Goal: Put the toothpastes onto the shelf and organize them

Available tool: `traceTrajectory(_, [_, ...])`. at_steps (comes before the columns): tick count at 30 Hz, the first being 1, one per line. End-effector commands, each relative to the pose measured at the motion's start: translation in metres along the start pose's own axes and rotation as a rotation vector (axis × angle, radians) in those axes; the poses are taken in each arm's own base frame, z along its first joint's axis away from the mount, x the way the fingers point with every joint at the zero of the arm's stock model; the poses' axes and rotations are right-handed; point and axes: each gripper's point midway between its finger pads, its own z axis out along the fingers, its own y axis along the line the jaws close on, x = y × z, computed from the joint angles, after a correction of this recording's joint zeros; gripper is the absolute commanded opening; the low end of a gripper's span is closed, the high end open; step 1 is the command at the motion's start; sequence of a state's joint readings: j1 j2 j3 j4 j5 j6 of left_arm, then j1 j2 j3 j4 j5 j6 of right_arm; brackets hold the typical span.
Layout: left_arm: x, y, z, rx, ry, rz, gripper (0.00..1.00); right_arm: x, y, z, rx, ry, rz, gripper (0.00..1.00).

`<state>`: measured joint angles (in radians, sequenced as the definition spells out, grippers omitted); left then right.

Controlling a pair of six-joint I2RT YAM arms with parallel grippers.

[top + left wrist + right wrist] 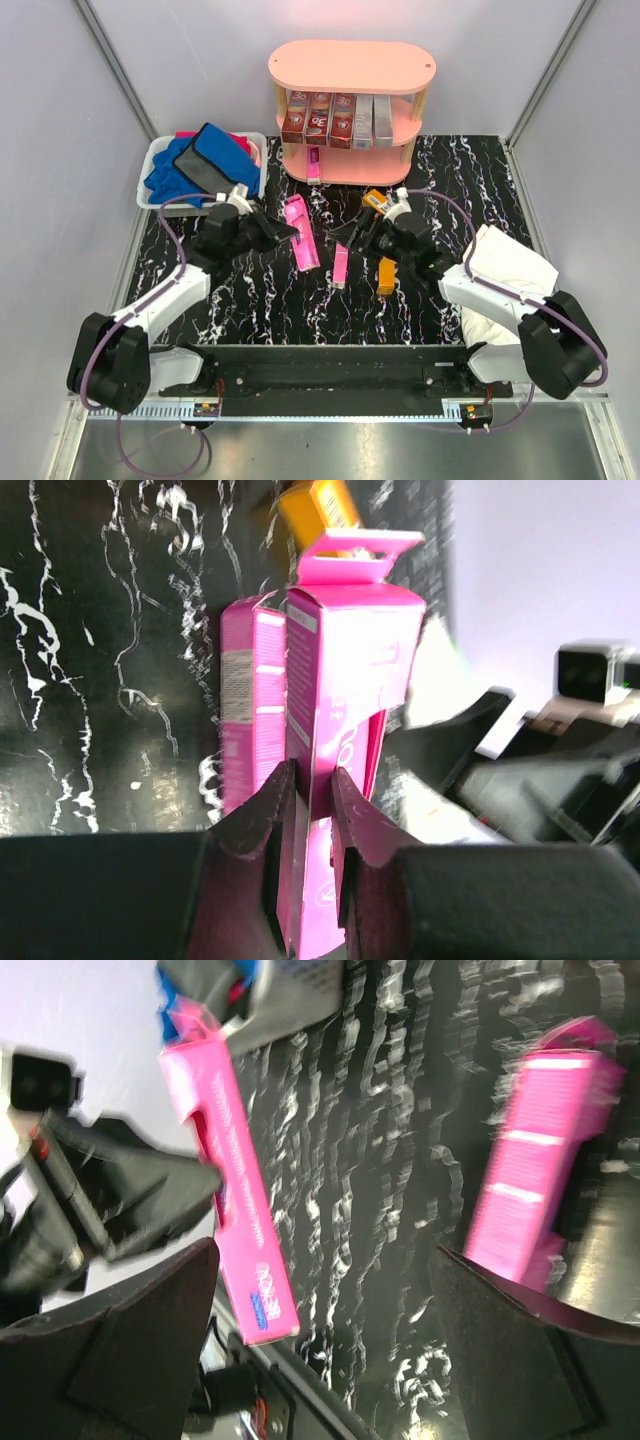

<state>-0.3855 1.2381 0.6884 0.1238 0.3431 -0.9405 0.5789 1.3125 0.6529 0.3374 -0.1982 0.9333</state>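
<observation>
white "3D"-like mark on dark red boxes (318, 120), pink box (350, 670) print illegible

Pink box (350, 660): lower end hidden behind left hand (312, 780), cut by frame edge. Right wrist view blurred; 2nd pink box (540, 1150) print unreadable.

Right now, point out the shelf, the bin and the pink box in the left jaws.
shelf (352, 62): top view, bare top tier.
bin (150, 165): top view, left wall.
pink box (355, 650): left wrist view, its upper face.
</observation>
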Motion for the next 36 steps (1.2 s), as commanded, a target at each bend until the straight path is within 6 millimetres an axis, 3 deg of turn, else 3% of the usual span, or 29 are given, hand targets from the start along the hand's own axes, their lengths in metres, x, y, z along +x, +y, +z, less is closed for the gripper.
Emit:
traceTrajectory(1, [-0.029, -0.039, -0.030, 0.211, -0.102, -0.107, 0.10, 0.001, 0.059, -0.004, -0.075, -0.062, -0.179, 0.96])
traceTrajectory(5, [-0.044, -0.033, -0.049, 0.275, -0.158, -0.184, 0.10, 0.013, 0.098, -0.009, -0.118, -0.108, -0.305, 0.96])
traceTrajectory(8, [-0.053, -0.042, -0.064, 0.369, -0.182, -0.246, 0.10, 0.025, 0.118, -0.010, -0.128, -0.111, -0.381, 0.97])
traceTrajectory(11, [-0.054, -0.046, -0.071, 0.420, -0.172, -0.293, 0.10, 0.033, 0.125, -0.002, -0.113, -0.108, -0.422, 0.97])
traceTrajectory(12, [-0.051, -0.047, -0.072, 0.433, -0.159, -0.299, 0.10, 0.045, 0.125, 0.001, -0.107, -0.090, -0.439, 0.96])
traceTrajectory(18, [-0.052, -0.060, -0.082, 0.478, -0.157, -0.310, 0.10, 0.058, 0.129, 0.013, -0.033, -0.117, -0.450, 0.87])
traceTrajectory(20, [-0.050, -0.062, -0.086, 0.479, -0.153, -0.301, 0.10, 0.058, 0.127, 0.015, -0.015, -0.131, -0.448, 0.76])
traceTrajectory(23, [-0.049, -0.065, -0.090, 0.483, -0.154, -0.293, 0.11, 0.056, 0.126, 0.016, -0.001, -0.152, -0.445, 0.68])
traceTrajectory(24, [-0.048, -0.067, -0.092, 0.487, -0.156, -0.289, 0.11, 0.055, 0.124, 0.015, 0.002, -0.159, -0.445, 0.61])
traceTrajectory(27, [-0.047, -0.067, -0.093, 0.488, -0.150, -0.288, 0.11, 0.053, 0.126, 0.009, -0.014, -0.190, -0.437, 0.50])
traceTrajectory(36, [-0.045, -0.061, -0.089, 0.482, -0.143, -0.301, 0.11, 0.047, 0.132, -0.005, -0.060, -0.230, -0.440, 0.60])
